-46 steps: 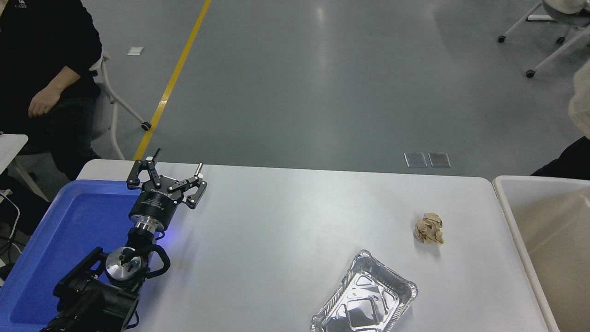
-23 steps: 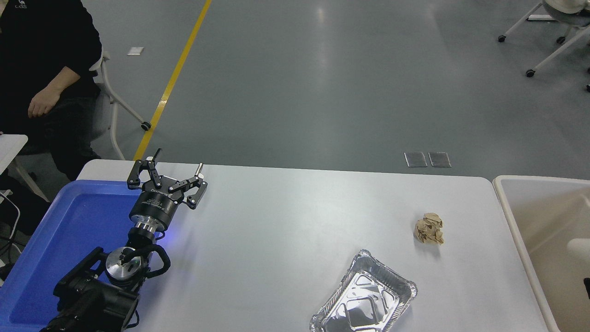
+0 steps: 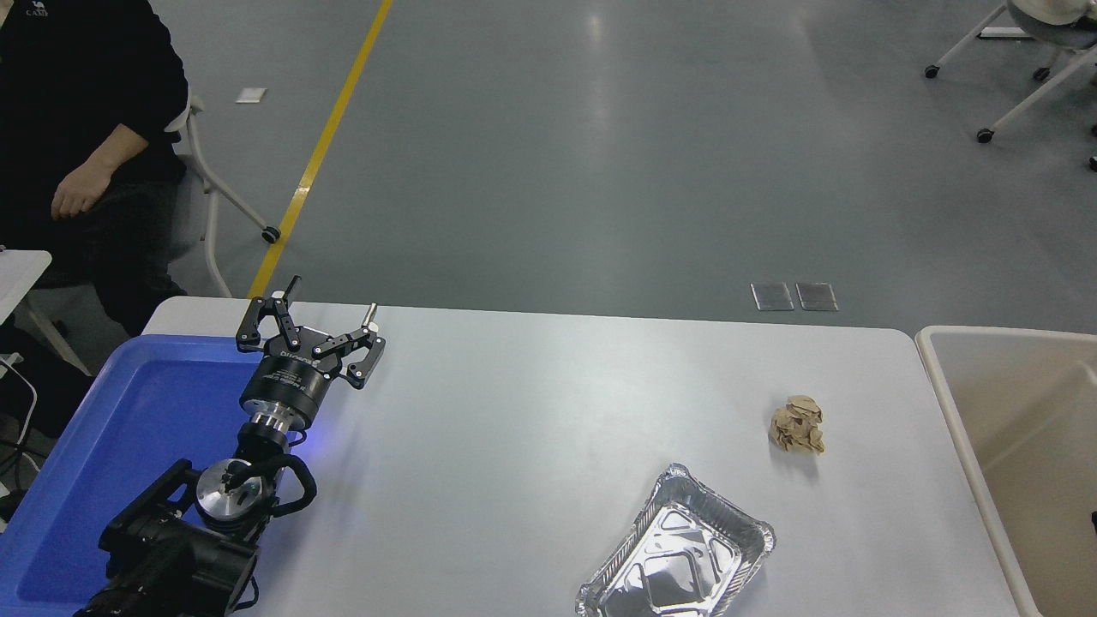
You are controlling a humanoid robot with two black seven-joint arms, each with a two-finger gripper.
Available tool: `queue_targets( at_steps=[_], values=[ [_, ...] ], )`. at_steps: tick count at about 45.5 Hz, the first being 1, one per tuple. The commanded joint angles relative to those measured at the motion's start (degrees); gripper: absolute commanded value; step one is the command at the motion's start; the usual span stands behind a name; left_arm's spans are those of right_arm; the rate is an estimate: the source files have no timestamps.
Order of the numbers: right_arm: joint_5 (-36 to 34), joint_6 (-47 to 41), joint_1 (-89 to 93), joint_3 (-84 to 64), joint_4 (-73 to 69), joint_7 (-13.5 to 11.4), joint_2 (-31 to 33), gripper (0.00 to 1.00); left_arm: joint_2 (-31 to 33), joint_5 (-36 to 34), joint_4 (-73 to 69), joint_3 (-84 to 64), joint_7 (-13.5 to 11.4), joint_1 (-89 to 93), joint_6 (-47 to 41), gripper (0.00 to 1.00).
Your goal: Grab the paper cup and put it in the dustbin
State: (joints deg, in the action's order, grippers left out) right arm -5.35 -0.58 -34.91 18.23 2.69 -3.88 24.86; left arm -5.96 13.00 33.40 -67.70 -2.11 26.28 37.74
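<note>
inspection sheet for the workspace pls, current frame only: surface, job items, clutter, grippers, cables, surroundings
Surface: white table, no spills seen.
Job's things: paper cup not seen on the table or anywhere in view; dustbin stands at the table's right end, only partly in frame.
Clutter: crumpled brown paper ball near the dustbin; foil tray at the near edge, nothing in it; blue tray at the left.
Grippers: left gripper parked over the blue tray's edge, jaws open, holding nothing; right gripper not in view.
Cables: a white cable at the far left edge.
Surroundings: seated person at upper left; yellow floor line; wheeled chair legs at upper right.
</note>
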Motion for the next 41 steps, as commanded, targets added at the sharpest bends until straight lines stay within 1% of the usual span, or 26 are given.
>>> queue_targets(
  at_steps=[1,7,14,19,24,28,31,36,41],
  values=[
    [0.86,-0.38,-9.29,-3.72,-3.38,-0.33,3.00,1.00,-0.01,0.00,0.00,0.03,0.00,0.00,-0.04,0.99],
    [0.95,-0.38,-16.76,-11.62,-9.00,-0.33,6.60,1.00,-0.01,0.00,0.00,0.03,0.00,0.00,-0.04,0.99],
    [2.44,-0.21,-26.95,-22.27,-21.21,-0.16,11.34,1.00,-0.01,0.00,0.00,0.03,0.00,0.00,-0.04,0.99],
    [5.60,0.23,-35.74,-25.09,-28.51,-0.25,13.02,1.00,-0.01,0.00,0.00,0.03,0.00,0.00,-0.04,0.99],
    [10.87,0.50,-42.25,-27.37,-36.42,-0.33,14.34,1.00,-0.01,0.00,0.00,0.03,0.00,0.00,-0.04,0.99],
    [15.27,0.50,-47.34,-31.67,-41.43,-0.33,14.43,1.00,-0.01,0.00,0.00,0.03,0.00,0.00,-0.04,0.99],
    [17.12,0.23,-51.83,-37.11,-44.34,-0.25,14.16,1.00,-0.01,0.00,0.00,0.03,0.00,0.00,-0.04,0.99],
    [17.04,-0.12,-60.79,-49.14,-49.61,0.10,12.32,1.00,-0.01,0.00,0.00,0.03,0.00,0.00,-0.04,0.99],
    [16.60,-0.30,-71.07,-62.68,-56.90,0.28,8.90,1.00,-0.01,-0.08,0.00,0.03,0.00,0.00,-0.04,0.99]
  ],
)
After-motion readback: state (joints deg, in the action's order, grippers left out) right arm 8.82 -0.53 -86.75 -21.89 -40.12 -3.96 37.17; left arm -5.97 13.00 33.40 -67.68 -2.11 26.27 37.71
